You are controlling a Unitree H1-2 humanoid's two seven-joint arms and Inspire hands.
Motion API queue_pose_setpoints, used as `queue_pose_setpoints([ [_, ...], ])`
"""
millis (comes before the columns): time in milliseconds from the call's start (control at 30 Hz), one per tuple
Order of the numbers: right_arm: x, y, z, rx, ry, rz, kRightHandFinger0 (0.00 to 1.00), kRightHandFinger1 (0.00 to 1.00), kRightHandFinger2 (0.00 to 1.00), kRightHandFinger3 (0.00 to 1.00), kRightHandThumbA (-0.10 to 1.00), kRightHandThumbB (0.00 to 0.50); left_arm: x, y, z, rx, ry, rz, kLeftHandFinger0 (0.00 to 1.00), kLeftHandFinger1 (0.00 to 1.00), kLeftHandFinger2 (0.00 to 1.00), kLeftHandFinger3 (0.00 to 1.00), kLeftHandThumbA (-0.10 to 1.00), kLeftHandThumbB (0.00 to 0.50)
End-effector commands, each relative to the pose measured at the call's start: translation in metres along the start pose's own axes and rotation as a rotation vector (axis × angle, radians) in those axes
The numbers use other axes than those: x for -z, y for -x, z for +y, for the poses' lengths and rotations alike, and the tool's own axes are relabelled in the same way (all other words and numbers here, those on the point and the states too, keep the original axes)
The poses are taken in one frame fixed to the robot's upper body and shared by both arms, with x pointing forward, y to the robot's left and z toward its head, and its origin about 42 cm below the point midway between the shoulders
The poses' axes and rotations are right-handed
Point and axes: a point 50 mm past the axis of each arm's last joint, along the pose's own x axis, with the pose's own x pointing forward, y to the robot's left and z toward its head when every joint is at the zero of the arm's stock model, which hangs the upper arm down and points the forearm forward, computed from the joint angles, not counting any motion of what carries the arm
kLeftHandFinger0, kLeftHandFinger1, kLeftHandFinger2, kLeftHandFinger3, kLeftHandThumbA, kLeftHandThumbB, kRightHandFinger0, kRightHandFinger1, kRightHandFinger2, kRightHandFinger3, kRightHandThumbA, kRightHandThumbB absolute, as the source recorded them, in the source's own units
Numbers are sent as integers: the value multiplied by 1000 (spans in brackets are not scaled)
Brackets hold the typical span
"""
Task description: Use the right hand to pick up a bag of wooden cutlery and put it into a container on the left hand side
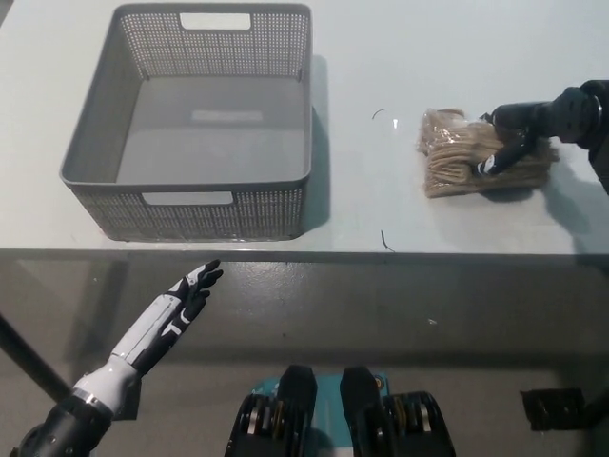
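A clear bag of wooden cutlery [459,154] lies on the white table [400,57] at the right. My black right hand [519,138] comes in from the right edge and rests over the bag's right part, fingers curled down onto it; the bag still lies on the table. A grey perforated basket [90,143] stands at the left of the table, nothing inside it. My white left hand [176,307] hangs low at the lower left, in front of the table's edge, fingers stretched and apart.
Bare tabletop lies between the basket and the bag, with two small dark marks [383,114] on it. The table's front edge [381,251] runs across the middle of the picture.
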Motion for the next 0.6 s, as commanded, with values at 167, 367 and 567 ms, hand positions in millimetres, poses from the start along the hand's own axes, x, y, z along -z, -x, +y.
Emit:
queue_pose_setpoints([
  [167, -18, -4, -13, 239, -31, -8, 793, 863, 944, 1000, 118, 361, -15, -12, 16, 11, -66, -70, 1000, 1000, 1000, 1000, 1000, 456],
  [367, 2, 1, -9, 510, -128, -91, 37, 504, 925, 869, -100, 132, -17, -17, 20, 11, -99, -79, 1000, 1000, 1000, 1000, 1000, 434],
  [567, 16, 6, -9, 603, -228, -132, 91, 589, 984, 964, -100, 115, -16, -16, 20, 17, -100, -75, 1000, 1000, 1000, 1000, 1000, 433],
])
